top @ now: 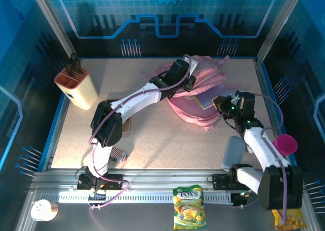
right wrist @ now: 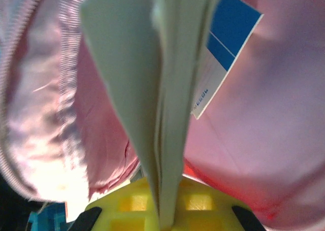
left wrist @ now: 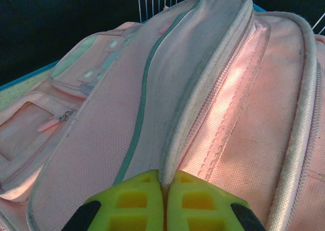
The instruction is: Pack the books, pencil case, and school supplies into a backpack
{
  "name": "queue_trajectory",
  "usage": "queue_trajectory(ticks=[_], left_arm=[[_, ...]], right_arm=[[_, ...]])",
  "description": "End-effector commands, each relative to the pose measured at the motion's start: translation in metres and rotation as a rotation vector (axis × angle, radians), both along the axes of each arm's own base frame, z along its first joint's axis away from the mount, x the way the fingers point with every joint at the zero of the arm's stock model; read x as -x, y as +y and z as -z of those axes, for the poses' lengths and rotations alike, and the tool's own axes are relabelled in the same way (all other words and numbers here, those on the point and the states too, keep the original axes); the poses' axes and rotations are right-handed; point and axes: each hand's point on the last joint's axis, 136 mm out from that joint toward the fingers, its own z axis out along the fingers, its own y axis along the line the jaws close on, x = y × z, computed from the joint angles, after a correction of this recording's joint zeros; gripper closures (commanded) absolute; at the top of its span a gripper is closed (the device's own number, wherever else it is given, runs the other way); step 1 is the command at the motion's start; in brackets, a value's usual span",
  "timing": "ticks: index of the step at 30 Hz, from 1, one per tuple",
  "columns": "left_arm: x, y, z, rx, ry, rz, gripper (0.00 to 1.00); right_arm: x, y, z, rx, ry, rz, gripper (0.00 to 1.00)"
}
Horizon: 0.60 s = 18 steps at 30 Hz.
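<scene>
Both grippers clamped: backpack (top: 190,114) rim on the left, a book (right wrist: 152,89) on the right

From the top camera I see the pink backpack lying at the far middle of the table (top: 162,139). My left gripper (left wrist: 165,183) is pinched tight on the corded rim of the opening flap. My right gripper (right wrist: 165,213) is closed narrow on the thin book, held edge-on, pale pages standing against the pink lining. Just beside it, against the pink fabric, sits a white book with a blue band (right wrist: 226,38). The striped pencil case (top: 118,155) lies on the table near the left arm's base, well apart from the backpack.
</scene>
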Motion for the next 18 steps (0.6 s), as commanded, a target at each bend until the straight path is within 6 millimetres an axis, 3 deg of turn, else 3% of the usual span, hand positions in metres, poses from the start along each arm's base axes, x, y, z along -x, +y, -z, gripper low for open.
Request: queue_trajectory(ticks=[1, 8, 13, 18], left_arm=[[0.002, 0.001, -0.089, 0.194, -0.143, -0.001, 1.00], [0.004, 0.008, -0.095, 0.199, -0.139, -0.011, 1.00], [0.005, 0.012, -0.095, 0.195, -0.133, -0.013, 1.00], [0.004, 0.014, -0.093, 0.196, -0.125, -0.016, 1.00]], right_arm=[[-0.032, 0.004, -0.011, -0.021, -0.106, 0.071, 1.00], [-0.069, 0.018, 0.037, -0.008, -0.027, 0.110, 1.00], [-0.091, 0.039, 0.056, -0.055, 0.020, 0.076, 1.00], [-0.105, 0.047, 0.065, -0.073, 0.031, 0.076, 0.95]])
